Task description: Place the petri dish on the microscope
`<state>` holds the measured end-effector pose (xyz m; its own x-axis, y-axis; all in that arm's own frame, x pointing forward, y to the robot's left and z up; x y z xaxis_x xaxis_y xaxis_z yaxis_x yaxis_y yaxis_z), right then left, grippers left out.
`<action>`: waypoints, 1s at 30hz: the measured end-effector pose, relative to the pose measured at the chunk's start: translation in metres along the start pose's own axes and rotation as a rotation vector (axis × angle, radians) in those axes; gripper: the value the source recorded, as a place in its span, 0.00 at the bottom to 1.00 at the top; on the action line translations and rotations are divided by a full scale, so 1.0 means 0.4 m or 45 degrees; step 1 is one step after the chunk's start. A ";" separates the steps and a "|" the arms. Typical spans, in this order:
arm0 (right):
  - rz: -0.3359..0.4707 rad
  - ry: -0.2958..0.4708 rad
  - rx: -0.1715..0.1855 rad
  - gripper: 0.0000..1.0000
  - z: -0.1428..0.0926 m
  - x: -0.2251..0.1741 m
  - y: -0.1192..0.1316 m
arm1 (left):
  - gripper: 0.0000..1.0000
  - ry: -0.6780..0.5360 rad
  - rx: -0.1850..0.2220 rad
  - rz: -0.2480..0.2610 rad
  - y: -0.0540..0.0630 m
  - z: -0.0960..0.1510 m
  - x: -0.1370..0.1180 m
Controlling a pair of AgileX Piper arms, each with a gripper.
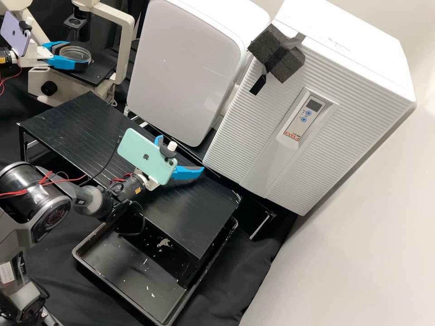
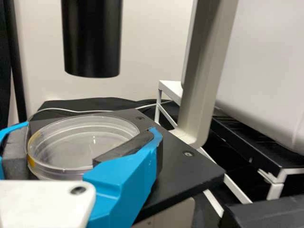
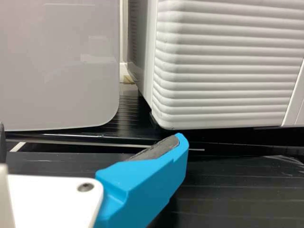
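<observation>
The petri dish (image 2: 85, 142) looks light and stiff, probably a hard plastic that could crack under too firm a squeeze, and its smooth sides may slip if they are pressed unevenly. Its side wall is the sensible place for a grip, on two opposite sides, low enough to include the base, since what seems to be a loose lid could lift or slide off alone. The left gripper (image 2: 89, 137) has it that way, the jaws parted by roughly the dish's breadth and the dark pads (image 2: 14, 152) against its sides. The dish is over the black stage (image 2: 190, 173) of the microscope (image 1: 40, 81); whether it touches the stage cannot be told. It is round, shallow and clear, with doubled rims, glossy highlights and a small amber patch at one edge. The right gripper (image 3: 90, 140) stands wide open, holding nothing, above the black rack (image 1: 195, 217).
</observation>
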<state>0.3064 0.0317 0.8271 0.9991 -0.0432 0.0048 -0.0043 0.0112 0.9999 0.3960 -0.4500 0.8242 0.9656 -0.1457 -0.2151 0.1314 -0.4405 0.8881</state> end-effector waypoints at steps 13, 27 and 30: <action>0.000 0.000 0.000 1.00 0.000 0.000 0.000 | 0.00 0.049 -0.013 0.050 -0.004 -0.014 0.053; 0.000 0.000 0.000 1.00 0.000 0.000 0.000 | 1.00 0.058 -0.016 0.042 -0.016 -0.004 0.059; 0.000 0.000 0.000 1.00 0.000 0.000 0.000 | 1.00 0.056 -0.016 0.042 -0.016 -0.002 0.060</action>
<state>0.3064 0.0317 0.8271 0.9991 -0.0432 0.0048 -0.0043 0.0112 0.9999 0.4185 -0.4497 0.8137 0.9784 -0.1205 -0.1681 0.1021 -0.4249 0.8995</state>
